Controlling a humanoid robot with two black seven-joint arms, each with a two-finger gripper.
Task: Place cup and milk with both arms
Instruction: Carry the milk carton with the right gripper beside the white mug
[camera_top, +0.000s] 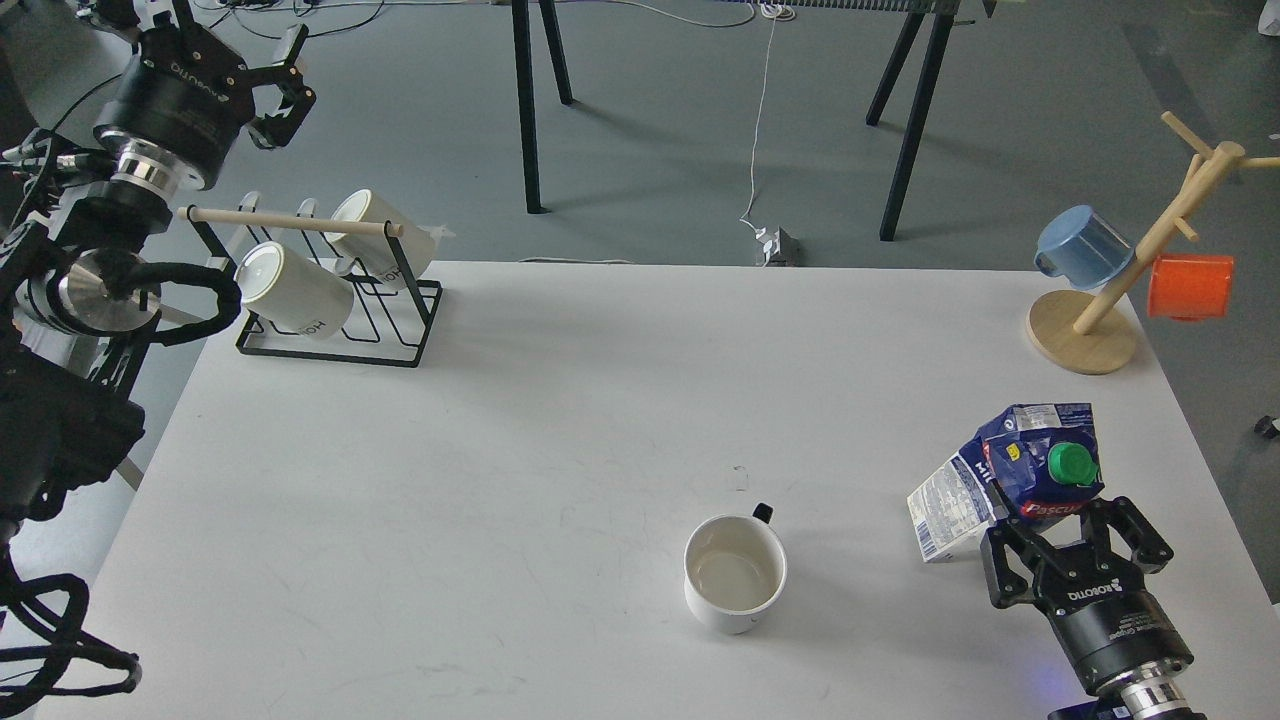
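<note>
The cup (735, 573), a plain white mug with a small black handle and a cream inside, stands upright on the white table (560, 400) near its front middle. The milk (1010, 480), a blue and white carton with a green cap and a red band, stands to the cup's right. My right gripper (1065, 532) is shut on the milk's near side, coming in from the lower right. My left gripper (280, 85) is open and empty, held high at the far left, beyond the table's back edge and above the mug rack.
A black wire rack (330, 300) with a wooden bar holds two lettered white mugs at the back left corner. A wooden mug tree (1120, 290) with a blue cup (1083, 248) and an orange cup (1190, 287) stands at the back right corner.
</note>
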